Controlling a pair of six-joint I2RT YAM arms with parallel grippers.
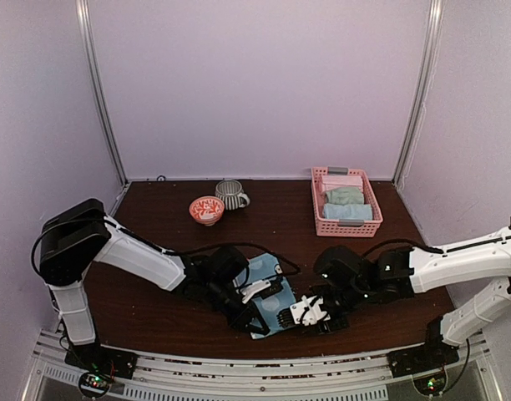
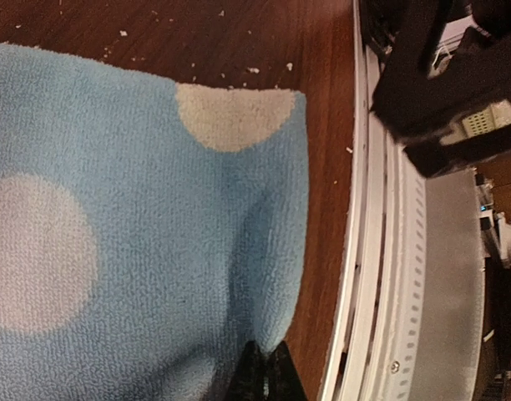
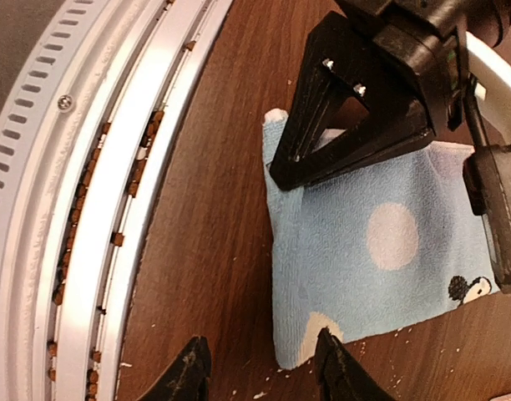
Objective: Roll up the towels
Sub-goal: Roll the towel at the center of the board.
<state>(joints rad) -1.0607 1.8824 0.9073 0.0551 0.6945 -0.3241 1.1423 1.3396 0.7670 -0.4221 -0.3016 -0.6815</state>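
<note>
A light blue towel (image 1: 270, 313) with pale dots lies flat near the table's front edge. My left gripper (image 2: 268, 376) is shut on one near corner of the towel (image 2: 155, 251), and the cloth puckers up at the tips. In the right wrist view that gripper (image 3: 356, 117) shows as a black wedge pinching the towel (image 3: 364, 251). My right gripper (image 3: 264, 372) is open at the other near corner, one fingertip (image 3: 332, 359) over the cloth's edge and the other over bare wood. Pink (image 1: 343, 180), grey-green (image 1: 346, 195) and light blue (image 1: 349, 212) towels lie in the basket.
A pink lattice basket (image 1: 318, 205) stands at the back right. A grey striped mug (image 1: 230, 194) and an orange patterned bowl (image 1: 206, 209) stand at the back centre. The white metal rail (image 3: 113, 167) of the table's front edge runs just beside the towel.
</note>
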